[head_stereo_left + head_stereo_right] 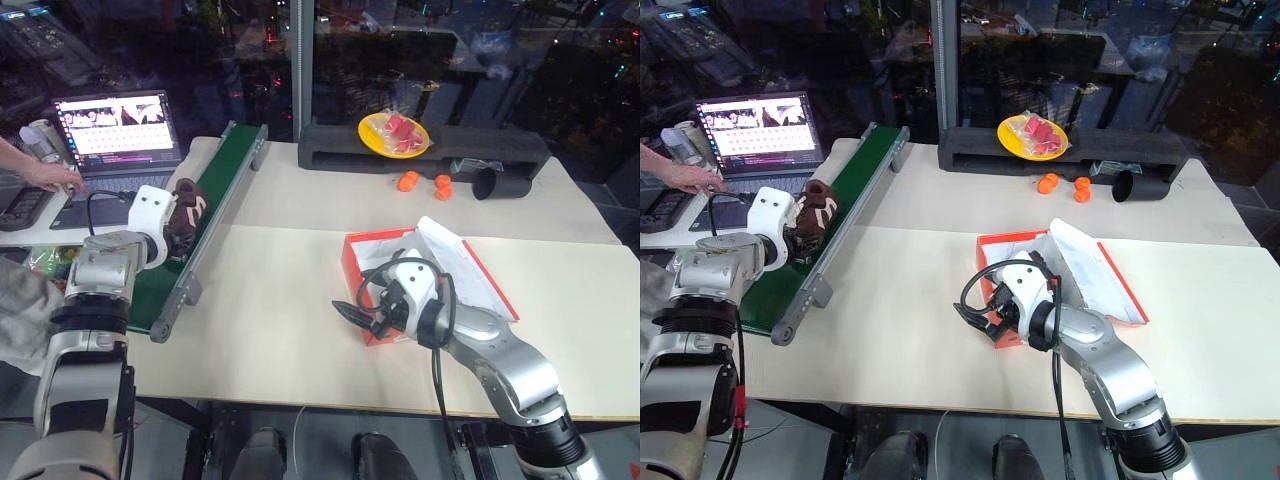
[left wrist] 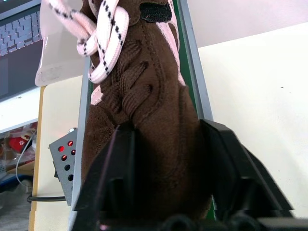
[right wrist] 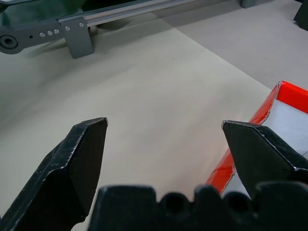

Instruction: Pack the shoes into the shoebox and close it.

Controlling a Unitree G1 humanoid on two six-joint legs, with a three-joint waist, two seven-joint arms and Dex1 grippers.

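Bench (image 1: 280, 300), pale and broad, carries a green conveyor (image 1: 215, 200) and the open shoebox (image 1: 385, 255), white inside. My left fingers (image 2: 120, 163) clamp a brown shoe (image 2: 149, 120) over the conveyor; my right fingers (image 3: 86, 149) spread wide beside the shoebox.

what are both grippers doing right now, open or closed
Left gripper: fingers closed on a small dark brown soft shoe over the green conveyor belt.
Right gripper: open, holding nothing, beside the red-orange cardboard shoebox.
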